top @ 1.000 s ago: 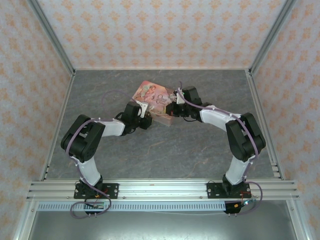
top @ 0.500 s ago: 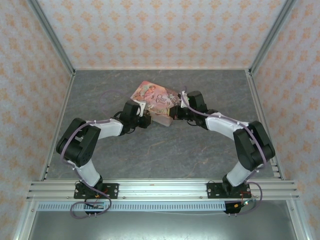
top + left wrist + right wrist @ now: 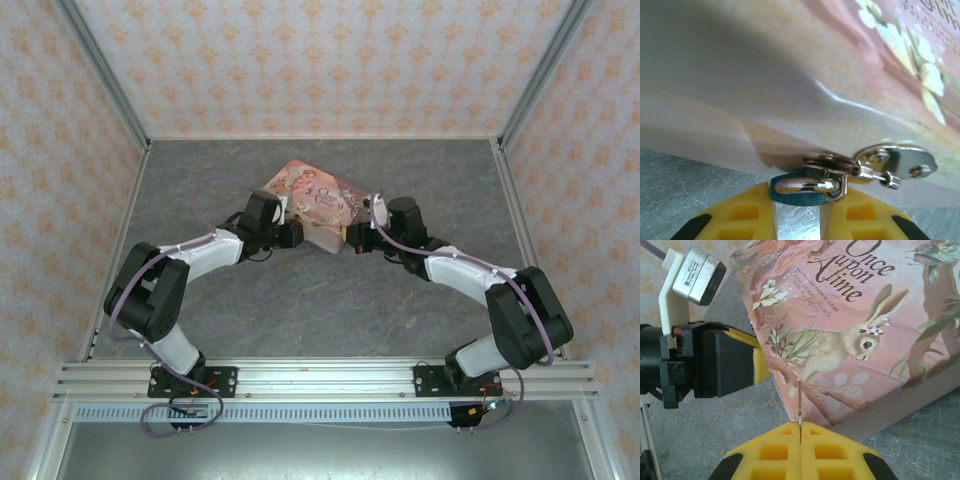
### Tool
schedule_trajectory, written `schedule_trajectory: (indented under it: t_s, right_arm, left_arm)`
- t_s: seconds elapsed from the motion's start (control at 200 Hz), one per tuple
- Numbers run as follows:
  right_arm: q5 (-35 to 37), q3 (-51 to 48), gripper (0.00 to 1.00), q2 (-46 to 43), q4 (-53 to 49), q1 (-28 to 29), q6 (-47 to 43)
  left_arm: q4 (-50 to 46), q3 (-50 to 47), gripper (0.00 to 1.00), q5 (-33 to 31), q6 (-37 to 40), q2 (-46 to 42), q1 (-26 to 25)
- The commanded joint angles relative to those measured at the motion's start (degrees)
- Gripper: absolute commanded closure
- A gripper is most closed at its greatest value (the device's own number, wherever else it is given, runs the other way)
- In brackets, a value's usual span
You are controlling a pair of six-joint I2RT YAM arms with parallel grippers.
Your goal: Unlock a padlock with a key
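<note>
- Pink tin (image 3: 850, 325) with a rabbit and "Once Upon a Time" on its lid sits mid-tabletop (image 3: 330, 300), between the two arms. It is the big obstacle here.
- Padlock (image 3: 795, 198) is tiny, with a blue-green body and a bright silver shackle. It hangs on the tin's silver hasp (image 3: 895, 161) at the lower edge of the tin's side wall, well above the tabletop.
- Left gripper (image 3: 798, 210) is pushed up close to that wall. The padlock lies right at its yellow fingertips (image 3: 760, 200) and bridges the narrow gap between them. The jaws are a little apart, and I cannot tell whether they are actually pinching the lock.
- Right gripper (image 3: 800, 432) has its jaws pressed together on the key (image 3: 799, 400). The key is a thin metal blade seen edge-on, standing straight up out of the seam.
- In the right wrist view the key tip shows over the tin's lid, inside its near corner. I cannot tell whether it touches.
- The tin's corner stands between the key and the side where the lock hangs. The left gripper's black body and its boxy silver wrist camera (image 3: 697, 272) crowd that same corner from the far side.
- The grey marbled tabletop is fenced by patterned orange walls (image 3: 320, 60) on three sides.
</note>
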Motion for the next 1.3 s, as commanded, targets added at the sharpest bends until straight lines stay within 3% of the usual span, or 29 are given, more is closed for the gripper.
schedule_trajectory:
  t_s: [0.0, 0.275, 0.465, 0.676, 0.981, 1.296]
  right_arm:
    - [-0.89, -1.52, 1.00, -1.27, 0.68, 1.31, -2.49]
    - [2.54, -2.45, 1.00, -2.19, -1.21, 5.72, -6.21]
    - [5.93, -3.21, 1.00, -3.66, -0.57, 5.70, -5.51]
    - [4.38, -1.05, 1.00, -3.07, -0.64, 5.60, -4.67]
    - [3.23, -1.39, 1.00, -2.73, -2.87, 5.88, -7.69]
    - [5.87, -0.24, 1.00, -0.66, -1.33, 5.82, -8.49]
  left_arm:
    - [0.36, 3.72, 0.79, 1.81, -2.36, -2.25, -0.86]
    - [-1.80, 7.13, 0.80, 3.65, -9.97, -1.31, -1.26]
    - [-4.44, 8.59, 0.80, 2.76, -8.40, -1.45, -1.72]
    - [-3.54, 7.33, 0.81, 2.11, -8.23, -1.70, -1.77]
    - [-2.43, 7.58, 0.82, 3.75, -13.75, -2.90, -2.40]
    - [-4.71, 9.18, 0.83, 3.44, -17.56, -3.86, -3.92]
